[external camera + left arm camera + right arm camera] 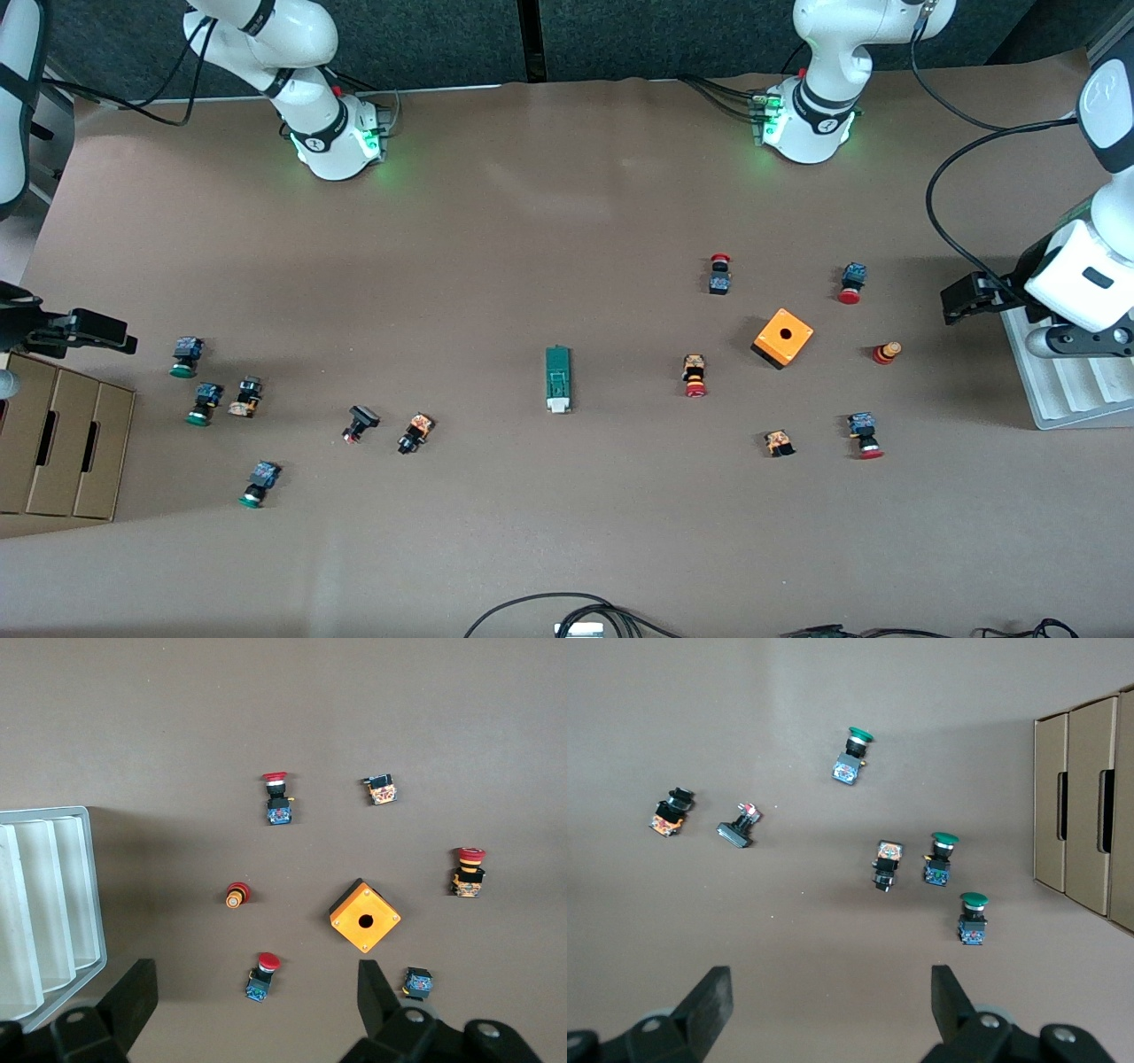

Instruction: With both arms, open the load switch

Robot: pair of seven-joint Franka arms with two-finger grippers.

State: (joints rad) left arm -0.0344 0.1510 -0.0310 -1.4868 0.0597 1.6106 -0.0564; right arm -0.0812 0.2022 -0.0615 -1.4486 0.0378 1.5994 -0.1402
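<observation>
**Load switch lies mid-desk, midway between two idle tools**

Taking the front view from one side to the other: the right tool (124, 341) hangs spread wide and holding nothing at the right arm's end of the desk, over the edge beside the cardboard box (62, 443), with a scatter of green-capped push buttons (186, 356) just inward of it

In the middle of the desk lies the load switch (558, 379), a slim dark-green block with its long axis running from the robots' edge toward the front camera's edge and its white tab at the camera end; nothing touches it

Toward the left arm's end sit the orange cube (783, 338) and the red-capped push buttons (695, 375), then the left tool (950, 299), fingers parted and empty, over the edge by the white tray (1063, 390)

Both tools stand well apart from the switch, roughly equally far by my reckoning. Neither wrist view shows it, so each arm would need to travel inward, approaching the block's long sides from its own end
</observation>
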